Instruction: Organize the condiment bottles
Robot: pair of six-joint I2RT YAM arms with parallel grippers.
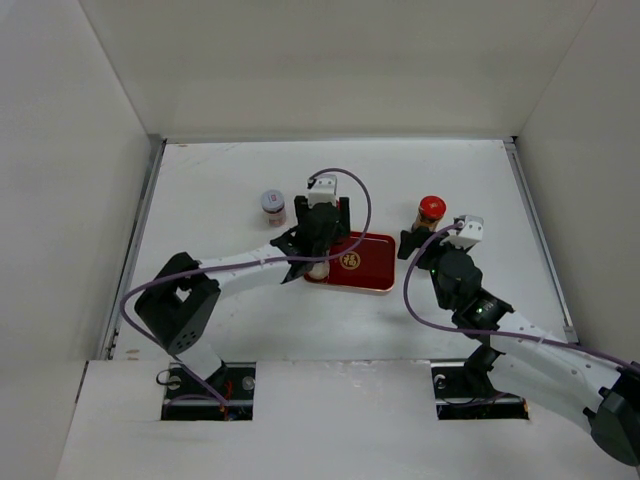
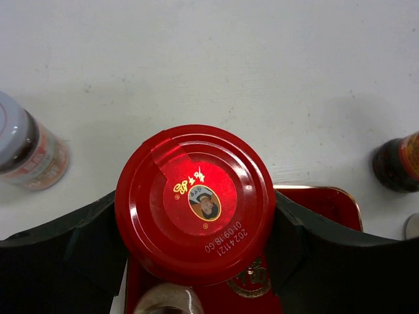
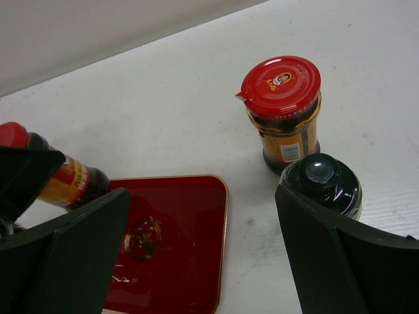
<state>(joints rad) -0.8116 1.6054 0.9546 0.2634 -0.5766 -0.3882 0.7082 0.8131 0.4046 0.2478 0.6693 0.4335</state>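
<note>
The top view looks steeply down from above and behind the arm bases, far enough off to take in the whole bench (image 1: 230,180). The left wrist view looks almost straight down, very close over a red-capped jar (image 2: 194,203) between its jaws. The right wrist view stands farther back, slanting down across the bench past its own jaws. All three share the tray (image 1: 368,268); the right wrist view also catches that jar at its left edge.

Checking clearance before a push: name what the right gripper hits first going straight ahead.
Probably the black-capped bottle, right beside one finger of the open right gripper; between the fingers lie the tray edge and bare table. Depth is unclear.
</note>
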